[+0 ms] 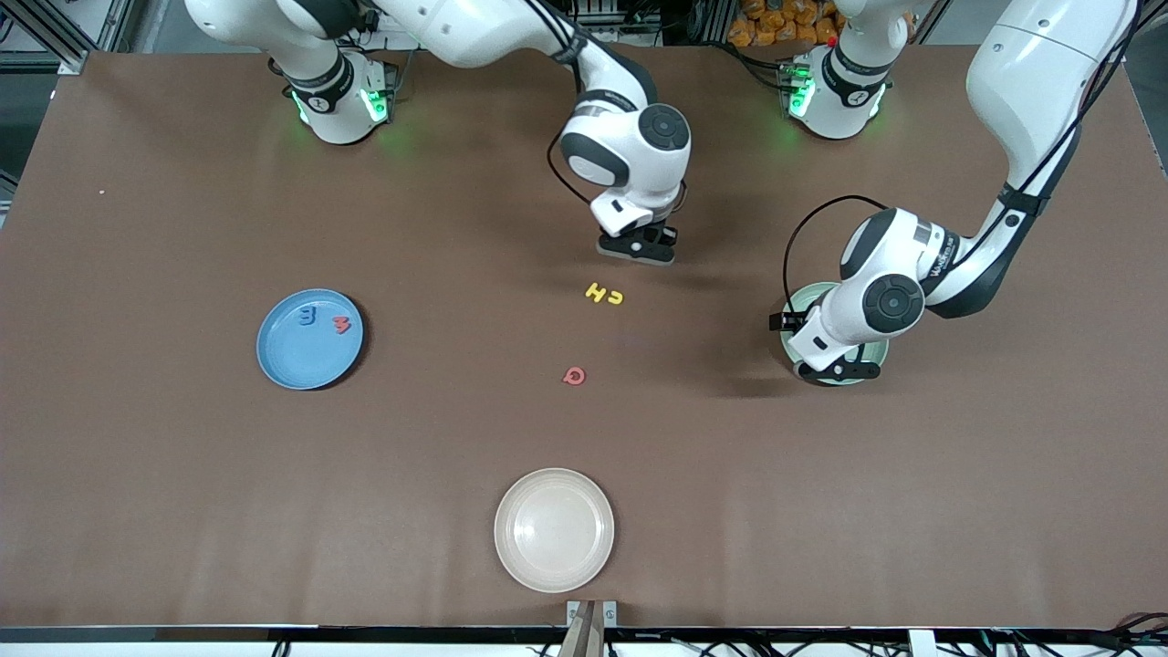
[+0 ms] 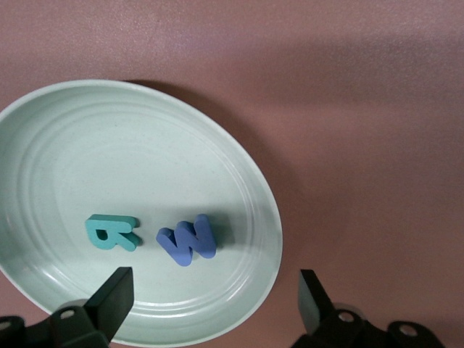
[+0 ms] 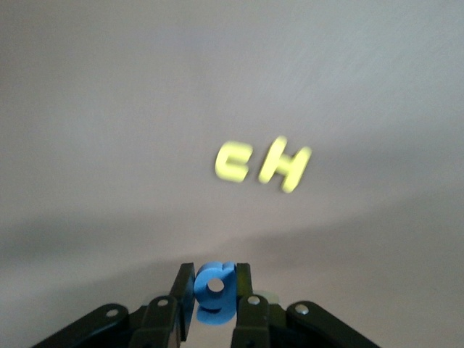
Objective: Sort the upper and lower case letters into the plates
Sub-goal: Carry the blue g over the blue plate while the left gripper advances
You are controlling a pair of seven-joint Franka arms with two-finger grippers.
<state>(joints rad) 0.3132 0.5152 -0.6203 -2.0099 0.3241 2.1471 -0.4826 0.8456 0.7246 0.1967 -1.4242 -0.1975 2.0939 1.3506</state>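
Blue letter (image 3: pixel 215 291) sits pinched in the right gripper (image 3: pixel 215 293) fingers over bare counter (image 1: pixel 182 502). Left gripper (image 2: pixel 214 293), fingers spread, hovers over the mint plate (image 2: pixel 72 145), hiding most of it from the front.

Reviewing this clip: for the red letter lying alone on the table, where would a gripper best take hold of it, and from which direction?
The red letter lies flat on the bare table, nearer the front camera than the two yellow letters, with nothing touching it. It is probably best gripped from straight above, fingers closing across its outer edges, since its flat pose leaves no raised part to grasp.
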